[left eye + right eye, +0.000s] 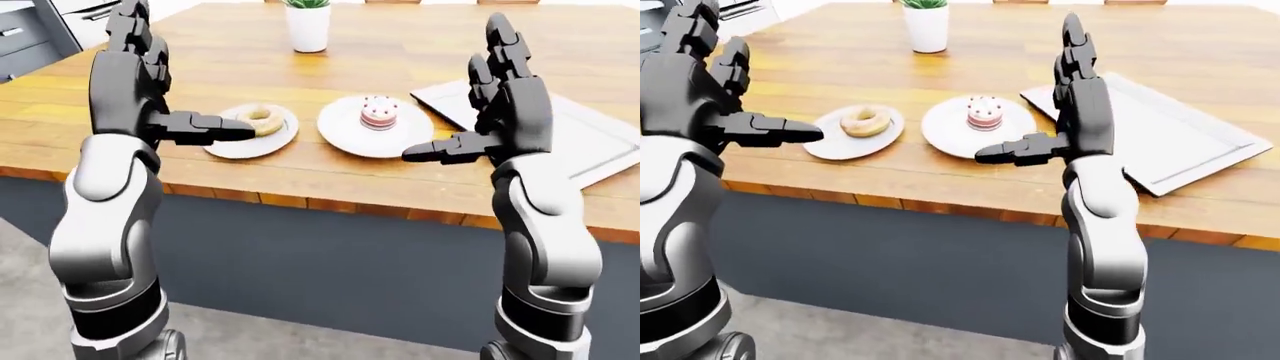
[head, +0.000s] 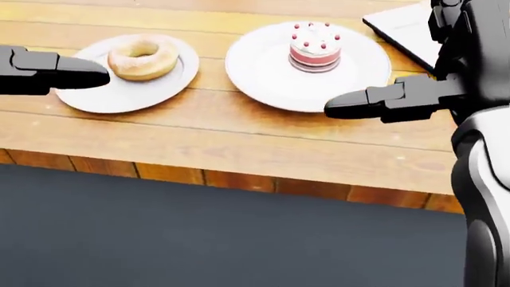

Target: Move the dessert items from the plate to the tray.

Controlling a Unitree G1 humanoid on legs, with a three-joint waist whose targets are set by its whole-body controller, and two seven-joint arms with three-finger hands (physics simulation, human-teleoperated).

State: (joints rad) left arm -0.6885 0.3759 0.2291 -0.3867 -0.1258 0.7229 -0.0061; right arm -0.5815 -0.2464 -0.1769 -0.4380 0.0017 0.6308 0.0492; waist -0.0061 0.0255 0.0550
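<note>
We hold the left robot hand (image 1: 130, 71) and the right robot hand (image 1: 505, 97) raised above the desk (image 1: 970, 184) edge, fingers spread, empty. In the head view the doughnut (image 2: 143, 57) sits on its plate (image 2: 119, 95) at ten o'clock, the small layered cake (image 2: 315, 46) on the larger plate (image 2: 263, 78) at one o'clock; the tray (image 1: 1180, 135) lies beyond at two o'clock. We judge the risk: our right forearm could sweep the cake over when reaching, or a hard pinch could crush its icing.
</note>
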